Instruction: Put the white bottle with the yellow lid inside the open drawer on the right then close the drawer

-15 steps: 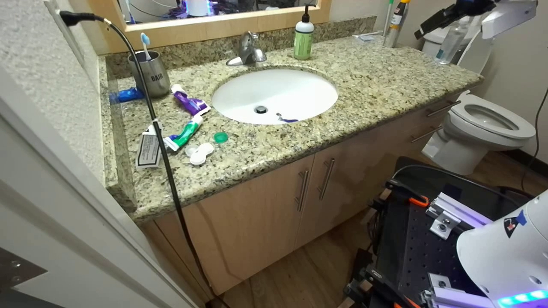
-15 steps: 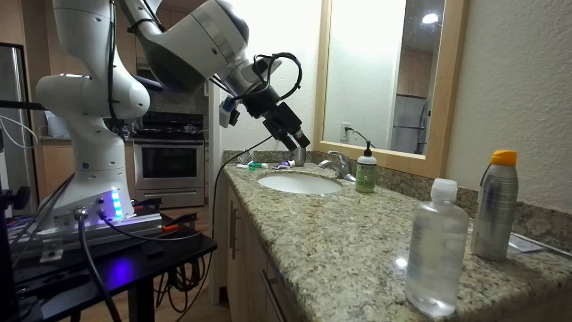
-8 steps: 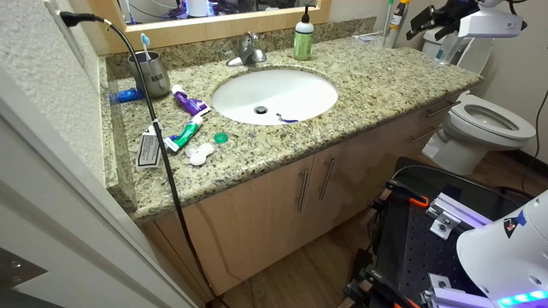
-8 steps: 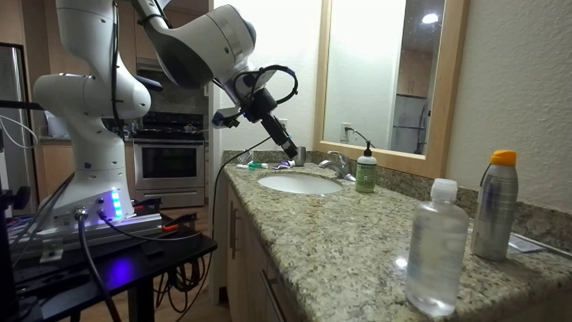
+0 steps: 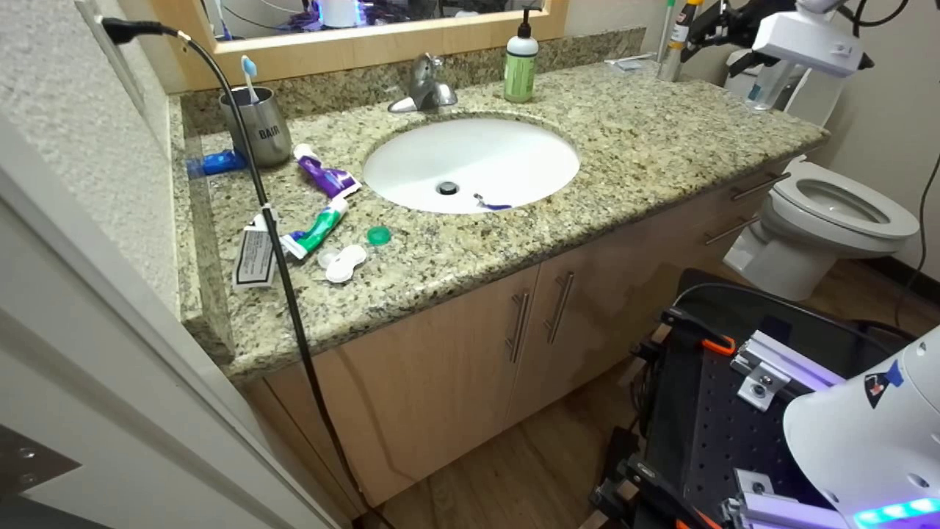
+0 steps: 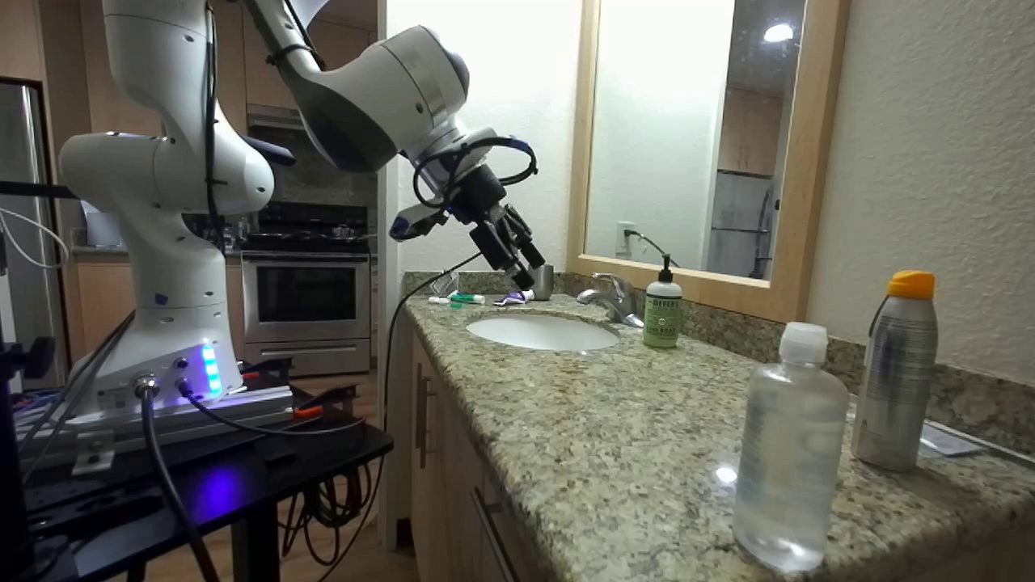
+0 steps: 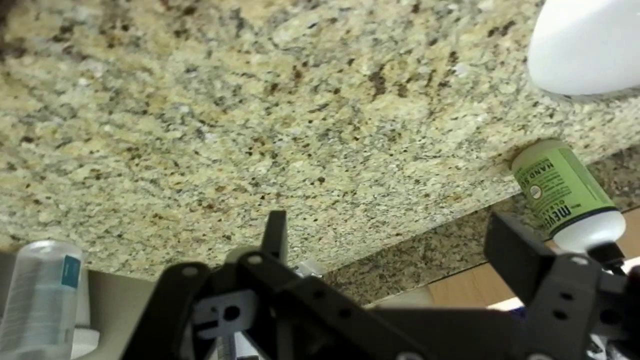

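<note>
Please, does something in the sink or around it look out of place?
Yes: a purple thing, too small to identify, lies in the sink near the drain. It may have been dropped; sinks are normally left empty.

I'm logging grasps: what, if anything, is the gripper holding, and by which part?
Nothing is held: the gripper is open, its jaws apart and empty.
</note>
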Tool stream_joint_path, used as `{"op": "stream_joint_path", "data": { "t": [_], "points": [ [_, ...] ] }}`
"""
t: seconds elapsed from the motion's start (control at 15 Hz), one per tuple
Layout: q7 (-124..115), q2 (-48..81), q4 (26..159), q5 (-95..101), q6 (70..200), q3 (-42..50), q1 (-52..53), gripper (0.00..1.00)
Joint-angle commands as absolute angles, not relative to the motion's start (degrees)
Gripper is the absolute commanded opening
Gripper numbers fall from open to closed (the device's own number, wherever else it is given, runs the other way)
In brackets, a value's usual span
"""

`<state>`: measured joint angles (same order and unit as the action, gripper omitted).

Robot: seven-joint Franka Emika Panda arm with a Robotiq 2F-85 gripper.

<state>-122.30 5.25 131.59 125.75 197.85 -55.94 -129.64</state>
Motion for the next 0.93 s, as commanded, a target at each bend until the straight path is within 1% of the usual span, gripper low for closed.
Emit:
{"op": "stream_joint_path", "data": {
  "t": [0.0, 0.33, 0.4, 0.67, 0.73, 0.87],
  "points": [
    [-138.04, 2.26, 131.14, 125.78, 198.31, -54.85, -125.8, 1.0],
    [-157.59, 4.84, 128.5, 130.23, 198.26, -52.34, -125.18, 1.0],
    [-151.32, 4.58, 130.56, 123.01, 198.26, -50.41, -125.95, 1.0],
    [-149.4, 7.73, 131.15, 115.92, 198.06, -44.38, -124.58, 1.0],
    [-149.38, 5.43, 130.4, 118.35, 197.8, -46.77, -125.64, 1.0],
    [-149.36, 6.93, 130.65, 117.25, 197.81, -45.32, -125.62, 1.0]
  ]
}}
